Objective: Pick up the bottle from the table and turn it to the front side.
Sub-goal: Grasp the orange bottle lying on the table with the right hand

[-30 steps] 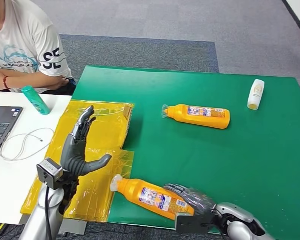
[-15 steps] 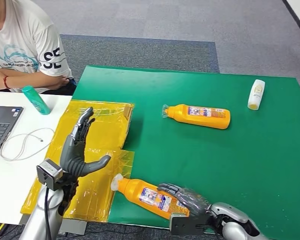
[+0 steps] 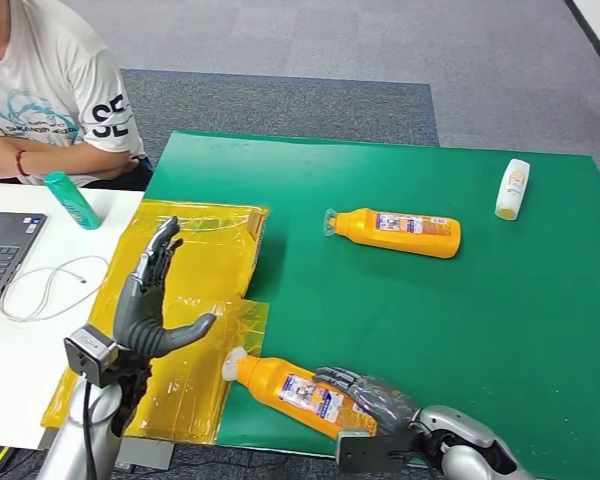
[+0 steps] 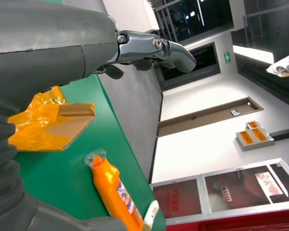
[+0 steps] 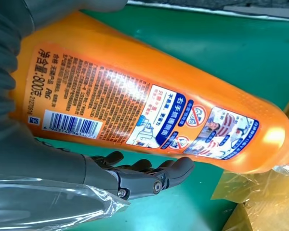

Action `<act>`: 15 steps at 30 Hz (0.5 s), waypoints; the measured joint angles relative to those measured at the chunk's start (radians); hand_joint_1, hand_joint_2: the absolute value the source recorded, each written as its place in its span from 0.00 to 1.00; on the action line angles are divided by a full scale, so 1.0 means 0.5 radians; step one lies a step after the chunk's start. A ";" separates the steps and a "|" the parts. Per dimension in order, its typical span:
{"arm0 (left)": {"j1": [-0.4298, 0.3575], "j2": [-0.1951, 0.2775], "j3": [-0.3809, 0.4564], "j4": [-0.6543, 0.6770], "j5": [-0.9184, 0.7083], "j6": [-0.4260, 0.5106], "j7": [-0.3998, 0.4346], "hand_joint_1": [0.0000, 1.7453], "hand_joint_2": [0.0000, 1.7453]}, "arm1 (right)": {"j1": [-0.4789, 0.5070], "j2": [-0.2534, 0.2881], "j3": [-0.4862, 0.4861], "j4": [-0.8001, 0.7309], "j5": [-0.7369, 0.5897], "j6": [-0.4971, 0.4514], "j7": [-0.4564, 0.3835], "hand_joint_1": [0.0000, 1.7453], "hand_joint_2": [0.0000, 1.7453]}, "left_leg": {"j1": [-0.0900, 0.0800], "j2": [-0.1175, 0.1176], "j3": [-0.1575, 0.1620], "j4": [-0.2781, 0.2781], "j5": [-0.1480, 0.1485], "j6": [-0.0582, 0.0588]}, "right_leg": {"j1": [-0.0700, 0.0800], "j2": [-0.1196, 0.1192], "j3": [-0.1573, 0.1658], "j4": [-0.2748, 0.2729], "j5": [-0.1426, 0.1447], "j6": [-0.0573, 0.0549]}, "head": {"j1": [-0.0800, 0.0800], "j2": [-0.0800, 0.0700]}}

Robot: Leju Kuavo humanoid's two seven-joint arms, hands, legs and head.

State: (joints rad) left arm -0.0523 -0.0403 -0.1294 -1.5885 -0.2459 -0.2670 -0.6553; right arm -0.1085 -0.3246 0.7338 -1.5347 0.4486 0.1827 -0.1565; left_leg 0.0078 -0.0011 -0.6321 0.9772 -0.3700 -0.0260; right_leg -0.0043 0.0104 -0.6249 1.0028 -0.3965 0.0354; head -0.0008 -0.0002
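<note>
At 6 o'clock on the table [image 3: 508, 300], my right robot hand [image 3: 372, 400] loosely cups the bottle [image 3: 301, 393]: rigid, slick, probably heavy; grip mid-body.

The left hand [image 3: 147, 300] is raised with fingers spread, holding nothing; the right hand [image 3: 369, 397] lies low, fingers extended.

orange bottle [image 3: 304, 393] | green table [image 3: 470, 320] | yellow plastic sheet [image 3: 199, 270]
</note>
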 joint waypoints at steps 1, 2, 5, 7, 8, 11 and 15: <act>0.005 0.000 0.004 -0.008 0.000 0.000 0.000 0.00 1.00 | -0.002 0.000 0.002 0.000 0.029 -0.005 0.010 0.00 1.00 | 0.000 0.000 0.000 0.000 0.000 0.000 | 0.000 0.000 0.000 0.000 0.000 0.000 | 0.000 0.000; 0.009 0.000 0.007 -0.015 -0.001 0.000 -0.001 0.00 1.00 | -0.005 0.000 0.004 0.000 0.062 -0.010 0.022 0.00 1.00 | 0.000 0.000 0.000 0.000 0.000 0.000 | 0.000 0.000 0.000 0.000 0.000 0.000 | 0.000 0.000; 0.023 0.000 0.017 -0.040 -0.002 0.000 -0.003 0.00 1.00 | -0.017 0.000 0.015 0.000 0.149 -0.023 0.059 0.00 1.00 | 0.000 0.000 0.000 0.000 0.000 0.000 | 0.000 0.000 0.000 0.000 0.000 0.000 | 0.000 0.000; 0.035 0.000 0.022 -0.057 -0.004 0.000 -0.006 0.00 1.00 | -0.024 0.000 0.022 0.001 0.198 -0.036 0.078 0.00 1.00 | 0.000 0.000 0.000 0.000 0.000 0.000 | 0.000 0.000 0.000 0.000 0.000 0.000 | 0.000 0.000; 0.041 0.001 0.023 -0.065 -0.004 0.000 -0.008 0.00 1.00 | -0.026 0.001 0.024 0.001 0.218 -0.043 0.086 0.00 1.00 | 0.000 0.000 0.000 0.000 0.000 0.000 | 0.000 0.000 0.000 0.000 0.000 0.000 | 0.000 0.000; 0.057 0.001 0.028 -0.083 -0.005 0.002 -0.013 0.00 1.00 | -0.029 0.003 0.031 0.001 0.247 -0.053 0.098 0.00 1.00 | 0.000 0.000 0.001 0.000 0.000 0.000 | 0.000 0.000 0.000 0.000 0.000 0.000 | 0.000 0.000; 0.072 0.001 0.035 -0.101 -0.005 0.002 -0.020 0.00 1.00 | -0.032 0.004 0.040 0.001 0.255 -0.056 0.101 0.00 1.00 | 0.000 0.000 0.001 0.000 0.000 0.000 | 0.000 0.000 0.001 0.000 0.001 -0.001 | 0.000 0.000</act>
State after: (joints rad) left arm -0.0162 -0.0401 -0.1120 -1.6387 -0.2485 -0.2659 -0.6655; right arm -0.1244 -0.3227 0.7538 -1.5343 0.5762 0.1545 -0.1062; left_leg 0.0078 -0.0011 -0.6315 0.9772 -0.3698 -0.0262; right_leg -0.0042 0.0104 -0.6246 1.0027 -0.3961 0.0350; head -0.0008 -0.0003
